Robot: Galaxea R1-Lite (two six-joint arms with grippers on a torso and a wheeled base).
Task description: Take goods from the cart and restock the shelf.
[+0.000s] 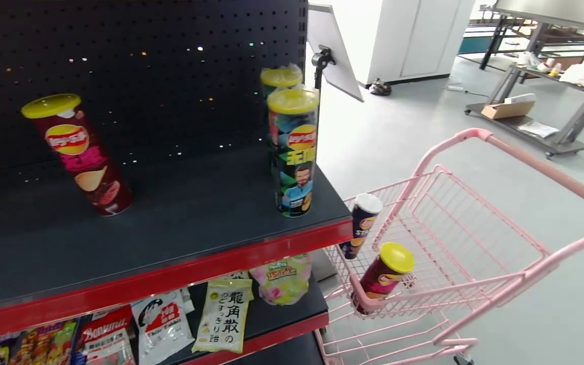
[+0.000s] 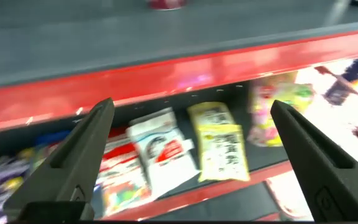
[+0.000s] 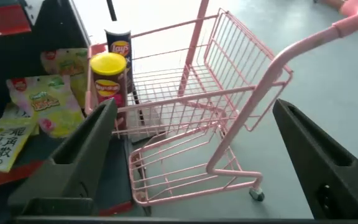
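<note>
1. Your right gripper [image 3: 194,104] hangs empty with its fingers spread wide. It looks down on the pink cart [image 3: 272,68], which suits a pick, since the goods to fetch are there.
2. Your left gripper [image 2: 191,104] is likewise parted and holds nothing. It faces the red front edge of the shelf [image 2: 166,68] and the snack bags [image 2: 219,143] on the tier below (a waiting pose, I judge, near where goods get set down).
3. Two cans lie in the cart at the end nearest the shelf. The maroon can with the yellow lid [image 3: 109,84] leans in the basket's corner. The dark can with the white lid [image 1: 360,223] leans against the wire wall just beside it. Both are tilted with their lids up, so their bodies look free for a side grasp.
4. On the top shelf a standing maroon can [image 1: 81,157] sits at the left. Two multicoloured cans [image 1: 294,152] stand one behind the other at the right edge.
5. Between those groups the dark board is bare. That gap is, in my judgement, where you place the next can, and the maroon one would pair with its match on the left.
</note>
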